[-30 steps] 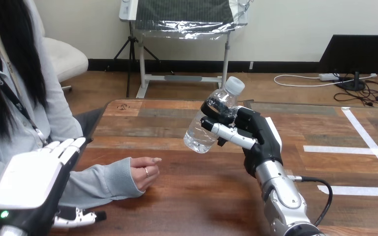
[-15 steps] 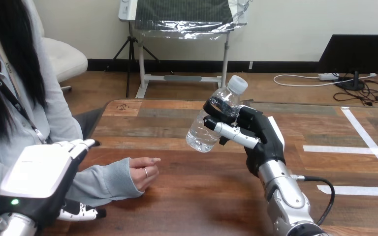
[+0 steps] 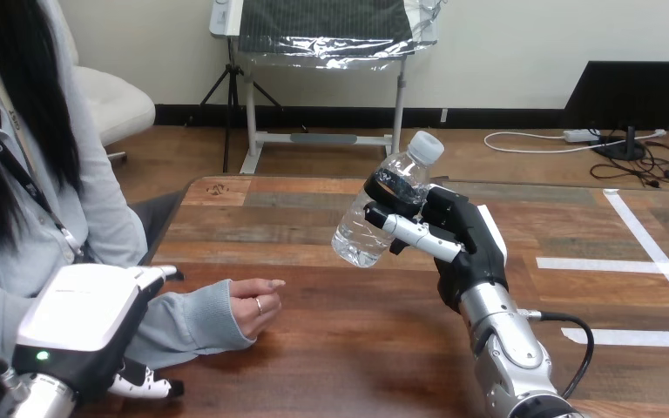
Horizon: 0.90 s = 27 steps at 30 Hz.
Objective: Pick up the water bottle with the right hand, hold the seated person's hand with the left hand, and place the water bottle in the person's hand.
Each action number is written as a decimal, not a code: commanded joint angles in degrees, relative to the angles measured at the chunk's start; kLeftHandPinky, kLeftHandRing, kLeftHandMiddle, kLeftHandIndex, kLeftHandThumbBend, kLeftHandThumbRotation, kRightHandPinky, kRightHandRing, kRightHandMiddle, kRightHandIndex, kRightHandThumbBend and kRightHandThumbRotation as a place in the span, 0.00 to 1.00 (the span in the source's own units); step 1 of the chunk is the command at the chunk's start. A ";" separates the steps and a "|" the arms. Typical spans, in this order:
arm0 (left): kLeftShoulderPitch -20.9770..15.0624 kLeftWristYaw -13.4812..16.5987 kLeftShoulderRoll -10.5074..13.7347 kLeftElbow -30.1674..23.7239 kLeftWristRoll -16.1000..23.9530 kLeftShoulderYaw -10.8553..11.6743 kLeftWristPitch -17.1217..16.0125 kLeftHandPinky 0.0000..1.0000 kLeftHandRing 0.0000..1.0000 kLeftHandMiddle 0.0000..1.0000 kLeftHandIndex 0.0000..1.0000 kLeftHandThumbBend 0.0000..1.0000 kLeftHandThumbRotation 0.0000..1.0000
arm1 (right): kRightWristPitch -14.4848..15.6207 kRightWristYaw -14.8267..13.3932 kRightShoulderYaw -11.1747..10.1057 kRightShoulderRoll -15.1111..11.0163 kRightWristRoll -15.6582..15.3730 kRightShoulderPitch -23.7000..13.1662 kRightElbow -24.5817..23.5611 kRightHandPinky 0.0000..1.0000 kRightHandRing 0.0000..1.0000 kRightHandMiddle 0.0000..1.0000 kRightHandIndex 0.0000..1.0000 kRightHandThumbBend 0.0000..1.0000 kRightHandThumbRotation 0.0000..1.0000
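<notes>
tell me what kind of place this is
Probably a robot lab or test station: the wooden table carries white tape strips, the robot's right hand holds a water bottle above it, and the person's hand rests on it nearby.

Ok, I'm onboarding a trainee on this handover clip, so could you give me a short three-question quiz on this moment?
1. True or false: the bottle stands on the table.
2. The person's hand is: A) round the bottle; B) on the table, apart from the bottle; C) raised above the bottle.
3. Fill in: the bottle is gripped by the ____ robot hand.

Key: 1 false, it is held tilted, clear of the table; 2 B; 3 right.
</notes>
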 commanded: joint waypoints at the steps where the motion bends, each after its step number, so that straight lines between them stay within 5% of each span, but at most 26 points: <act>1: -5.14 0.14 2.17 1.95 -0.12 -1.90 1.14 0.73 0.78 0.80 0.81 1.00 0.29 | -2.36 0.69 -0.89 -1.11 1.18 -3.26 -3.71 0.27 0.29 0.37 0.36 0.69 0.00; 27: -12.74 3.53 3.57 14.01 -1.87 -8.86 1.34 0.71 0.72 0.76 0.79 1.00 0.28 | -5.28 1.34 -0.06 -2.51 0.83 -2.03 -4.27 0.26 0.28 0.36 0.37 0.67 0.00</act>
